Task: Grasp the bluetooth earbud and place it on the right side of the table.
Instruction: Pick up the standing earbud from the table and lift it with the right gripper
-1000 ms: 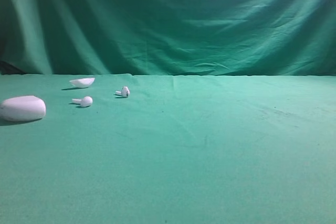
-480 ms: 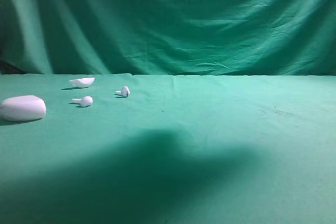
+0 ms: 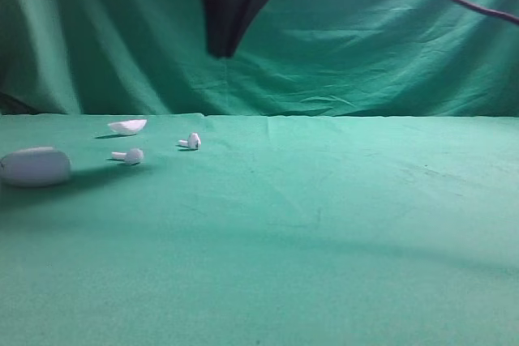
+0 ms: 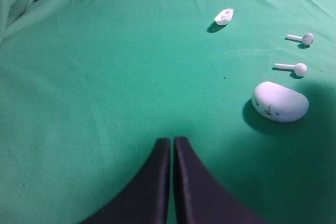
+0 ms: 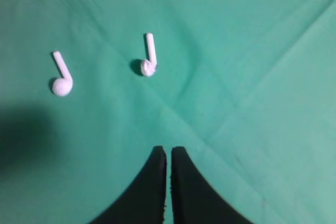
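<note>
Right pincer (image 5: 168, 153), jaws together, hangs above bluetooth earbud (image 5: 149, 61).

You've got a plain green tabletop (image 3: 340, 232) with a matching green backdrop (image 3: 389, 46). The bluetooth earbud (image 3: 191, 142) is white with a small dark spot, its twin earbud (image 3: 130, 155) plain white, the case (image 3: 36, 167) white, both grippers black.

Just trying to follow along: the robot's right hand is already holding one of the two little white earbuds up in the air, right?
Not quite. The right hand is up in the air but holds nothing. Both earbuds lie on the green table, as the right wrist view shows.
</note>
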`<act>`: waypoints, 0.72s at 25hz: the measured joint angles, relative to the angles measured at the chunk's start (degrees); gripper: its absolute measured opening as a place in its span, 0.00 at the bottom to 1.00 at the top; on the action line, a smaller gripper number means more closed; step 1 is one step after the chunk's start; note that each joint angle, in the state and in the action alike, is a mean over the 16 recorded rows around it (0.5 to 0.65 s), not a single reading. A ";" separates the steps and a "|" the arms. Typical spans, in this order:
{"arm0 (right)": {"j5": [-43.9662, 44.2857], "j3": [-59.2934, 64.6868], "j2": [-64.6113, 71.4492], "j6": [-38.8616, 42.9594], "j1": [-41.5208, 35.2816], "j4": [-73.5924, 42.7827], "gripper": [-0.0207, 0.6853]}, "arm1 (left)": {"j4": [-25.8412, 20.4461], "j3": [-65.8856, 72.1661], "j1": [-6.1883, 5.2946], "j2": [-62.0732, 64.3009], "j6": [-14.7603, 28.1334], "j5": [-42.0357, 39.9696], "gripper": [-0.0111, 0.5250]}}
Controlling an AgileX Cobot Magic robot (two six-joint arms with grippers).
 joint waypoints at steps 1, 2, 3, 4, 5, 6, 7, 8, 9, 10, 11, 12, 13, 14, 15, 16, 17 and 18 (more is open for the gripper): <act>0.76 -2.50 2.07 0.16 0.58 -0.36 0.15 | 0.00 0.00 0.00 0.00 0.00 0.00 0.02; 1.42 -4.78 4.04 0.41 1.10 -0.70 0.18 | 0.00 0.00 0.00 0.00 0.00 0.00 0.02; 1.98 -6.87 5.89 0.73 1.56 -1.03 0.21 | 0.00 0.00 0.00 0.00 0.00 0.00 0.02; 2.44 -8.74 7.62 1.11 1.94 -1.32 0.24 | 0.00 0.00 0.00 0.00 0.00 0.00 0.02; 2.82 -10.41 9.21 1.52 2.27 -1.56 0.28 | 0.00 0.00 0.00 0.00 0.00 0.00 0.02; 3.18 -12.08 10.81 1.97 2.59 -1.80 0.31 | 0.00 0.00 0.00 0.00 0.00 0.00 0.02; 3.41 -13.54 12.29 2.47 2.86 -2.00 0.34 | 0.00 0.00 0.00 0.00 0.00 0.00 0.02; 3.55 -14.81 13.64 3.01 3.09 -2.18 0.38 | 0.00 0.00 0.00 0.00 0.00 0.00 0.02; 3.58 -15.88 14.84 3.57 3.26 -2.33 0.41 | 0.00 0.00 0.00 0.00 0.00 0.00 0.02; 3.55 -16.74 15.92 4.15 3.39 -2.46 0.44 | 0.00 0.00 0.00 0.00 0.00 0.00 0.02; 3.45 -17.45 16.86 4.75 3.49 -2.59 0.47 | 0.00 0.00 0.00 0.00 0.00 0.00 0.02; 3.31 -17.96 17.65 5.36 3.56 -2.72 0.50 | 0.00 0.00 0.00 0.00 0.00 0.00 0.02; 3.17 -18.35 18.35 5.99 3.60 -2.84 0.52 | 0.00 0.00 0.00 0.00 0.00 0.00 0.02; 3.03 -18.61 18.98 6.61 3.62 -2.95 0.54 | 0.00 0.00 0.00 0.00 0.00 0.00 0.02; 2.87 -18.77 19.50 7.21 3.63 -3.05 0.55 | 0.00 0.00 0.00 0.00 0.00 0.00 0.02; 2.71 -18.88 19.94 7.77 3.62 -3.13 0.56 | 0.00 0.00 0.00 0.00 0.00 0.00 0.02; 2.54 -18.96 20.32 8.25 3.61 -3.16 0.57 | 0.00 0.00 0.00 0.00 0.00 0.00 0.02; 2.35 -19.01 20.67 8.65 3.59 -3.13 0.57 | 0.00 0.00 0.00 0.00 0.00 0.00 0.02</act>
